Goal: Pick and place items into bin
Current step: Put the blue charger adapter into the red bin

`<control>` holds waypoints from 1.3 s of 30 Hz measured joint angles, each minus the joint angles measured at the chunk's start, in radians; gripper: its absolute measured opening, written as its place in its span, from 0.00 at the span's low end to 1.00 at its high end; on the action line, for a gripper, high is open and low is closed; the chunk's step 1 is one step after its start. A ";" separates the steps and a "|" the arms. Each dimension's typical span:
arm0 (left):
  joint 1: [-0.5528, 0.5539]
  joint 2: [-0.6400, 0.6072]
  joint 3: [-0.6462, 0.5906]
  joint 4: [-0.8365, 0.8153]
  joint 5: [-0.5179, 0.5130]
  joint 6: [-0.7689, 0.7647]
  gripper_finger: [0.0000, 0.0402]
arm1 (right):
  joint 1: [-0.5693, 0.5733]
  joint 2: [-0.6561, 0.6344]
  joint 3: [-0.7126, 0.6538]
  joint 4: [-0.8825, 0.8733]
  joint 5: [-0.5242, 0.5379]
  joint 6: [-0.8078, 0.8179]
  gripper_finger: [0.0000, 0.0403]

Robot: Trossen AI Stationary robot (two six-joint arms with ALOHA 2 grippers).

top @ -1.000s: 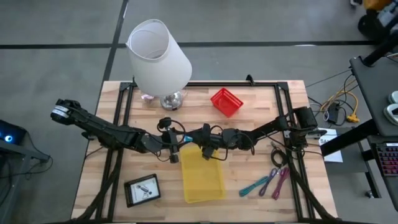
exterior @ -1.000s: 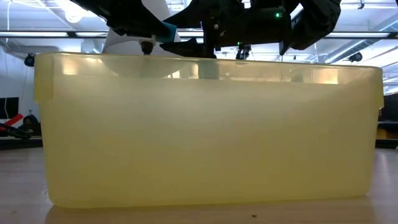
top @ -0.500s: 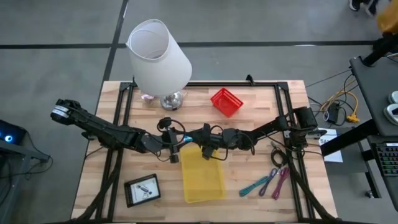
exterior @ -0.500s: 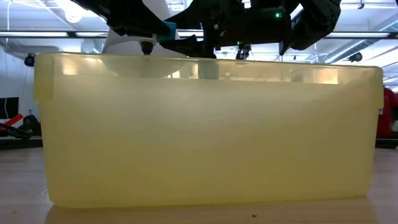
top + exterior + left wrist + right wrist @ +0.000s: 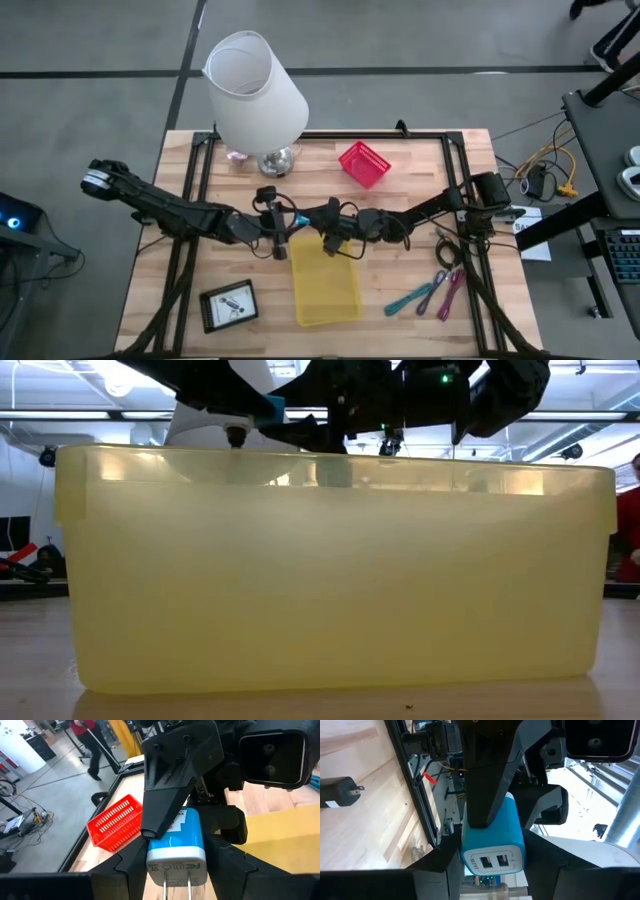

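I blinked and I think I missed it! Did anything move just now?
Hardly anything. The small blue plug-in charger slid a tiny bit toward the right claw, just above the yellow plastic bin's rim. The left claw and the right claw are both pinching it, and neither let go. The bin, the red mesh basket and the big white lamp stayed put.

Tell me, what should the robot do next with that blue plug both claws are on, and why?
Probably the left gripper should let go and back off. It and the right gripper meet on the blue charger at the yellow bin's edge. The right one seems to clamp it, so it alone could carry it over the bin.
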 joint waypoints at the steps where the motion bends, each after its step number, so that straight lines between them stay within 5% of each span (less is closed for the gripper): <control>1: 0.000 -0.003 0.000 0.000 0.001 0.000 0.39 | 0.000 0.000 0.000 0.000 0.003 0.001 0.36; 9: -0.001 -0.013 0.000 -0.041 0.016 -0.008 0.40 | 0.000 -0.001 -0.002 -0.029 0.031 0.037 0.36; 22: -0.009 -0.073 -0.002 -0.172 0.047 -0.037 0.56 | -0.031 0.000 -0.037 -0.040 0.152 0.079 0.35; 39: -0.032 -0.242 -0.045 -0.365 0.039 -0.088 0.56 | -0.208 -0.013 -0.150 0.091 0.037 0.388 0.34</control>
